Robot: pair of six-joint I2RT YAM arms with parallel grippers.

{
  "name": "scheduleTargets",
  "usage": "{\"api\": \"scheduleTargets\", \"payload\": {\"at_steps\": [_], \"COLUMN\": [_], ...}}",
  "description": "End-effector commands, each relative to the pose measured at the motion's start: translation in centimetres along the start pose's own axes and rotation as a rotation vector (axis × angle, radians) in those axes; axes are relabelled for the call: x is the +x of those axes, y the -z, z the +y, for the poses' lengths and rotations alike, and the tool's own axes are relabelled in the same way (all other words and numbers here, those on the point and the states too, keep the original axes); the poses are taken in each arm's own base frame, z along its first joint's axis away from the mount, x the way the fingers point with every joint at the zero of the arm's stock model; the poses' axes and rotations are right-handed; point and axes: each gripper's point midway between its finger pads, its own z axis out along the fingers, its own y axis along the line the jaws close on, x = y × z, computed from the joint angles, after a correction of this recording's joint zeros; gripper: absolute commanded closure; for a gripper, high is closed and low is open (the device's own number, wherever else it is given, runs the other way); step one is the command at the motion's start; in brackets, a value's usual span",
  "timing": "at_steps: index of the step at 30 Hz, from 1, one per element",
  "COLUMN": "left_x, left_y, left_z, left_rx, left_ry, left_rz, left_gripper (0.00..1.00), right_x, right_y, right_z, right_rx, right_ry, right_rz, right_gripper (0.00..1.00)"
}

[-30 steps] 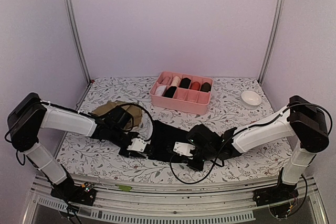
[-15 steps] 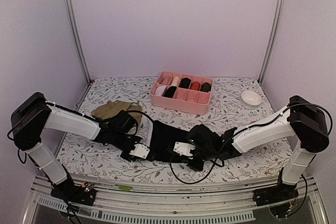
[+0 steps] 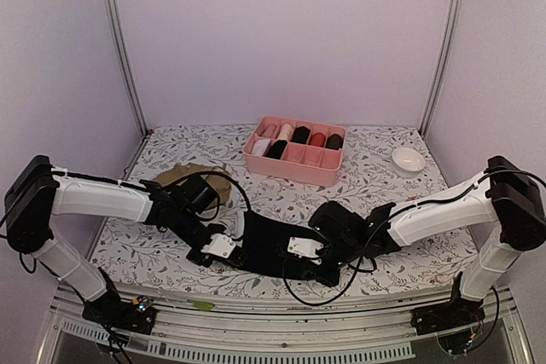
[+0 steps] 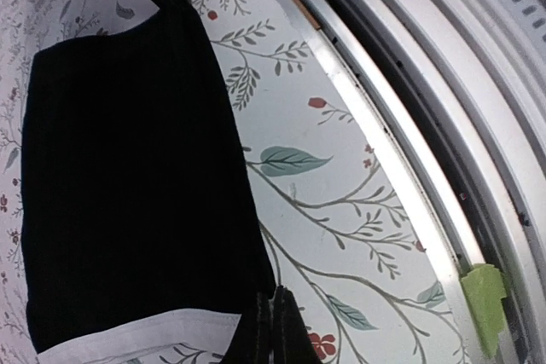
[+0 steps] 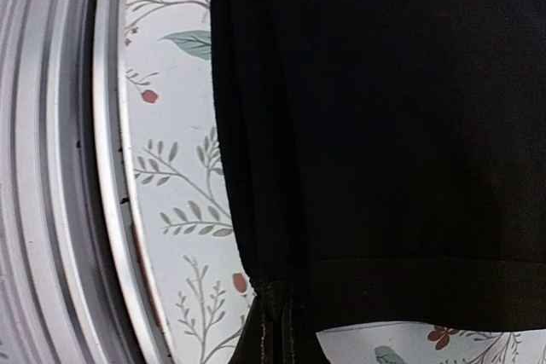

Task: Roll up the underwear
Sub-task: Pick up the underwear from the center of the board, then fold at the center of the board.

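The black underwear (image 3: 264, 240) lies spread flat on the table (image 3: 375, 185), close to the front edge, between the two arms. The left gripper (image 4: 274, 323) is clamped on its near corner, beside the white waistband (image 4: 128, 338). The right gripper (image 5: 277, 317) is clamped on the near corner of the opposite end. The olive-brown underwear (image 3: 182, 174) lies behind the left arm.

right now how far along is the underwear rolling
Done: several rolls sit in the pink box. In hand: the left gripper and right gripper are both shut on the near edge of the black underwear, which lies flat, not yet rolled. Left: roll it, then the olive-brown underwear behind the left arm.
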Motion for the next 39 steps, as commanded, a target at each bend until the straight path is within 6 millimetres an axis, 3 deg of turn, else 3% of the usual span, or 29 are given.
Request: {"api": "scheduleTargets", "payload": {"at_steps": [1, 5, 12, 20, 27, 34, 39], "left_x": [-1.4, -2.2, -1.5, -0.7, 0.4, 1.1, 1.7], "left_y": [1.3, 1.9, 2.5, 2.8, 2.5, 2.3, 2.1], "left_z": [-3.0, -2.4, 0.9, 4.2, 6.7, 8.9, 10.1], "left_rx": [0.125, 0.141, 0.133, 0.123, 0.119, 0.131, 0.147], "left_ry": [0.066, 0.075, 0.101, 0.096, 0.083, 0.071, 0.064], "left_rz": [-0.04, -0.05, -0.048, -0.054, -0.032, -0.022, -0.011], "left_gripper": [1.0, 1.0, 1.0, 1.0, 1.0, 1.0, 1.0], "right_x": [-0.1, -1.0, -1.0, -2.7, -2.8, -3.2, -2.9], "right_y": [2.0, 2.8, 3.4, 5.7, 5.7, 6.3, 5.7], "right_z": [2.7, 3.1, 3.0, 0.3, -0.7, -3.5, -5.0], "right_rx": [-0.122, -0.151, -0.198, -0.258, -0.34, -0.385, -0.435], "right_ry": [-0.074, -0.083, -0.135, -0.266, -0.32, -0.436, -0.531], "right_rz": [-0.004, -0.03, -0.036, -0.12, -0.11, -0.143, -0.134], "right_gripper": [1.0, 1.0, 1.0, 1.0, 1.0, 1.0, 1.0]}}
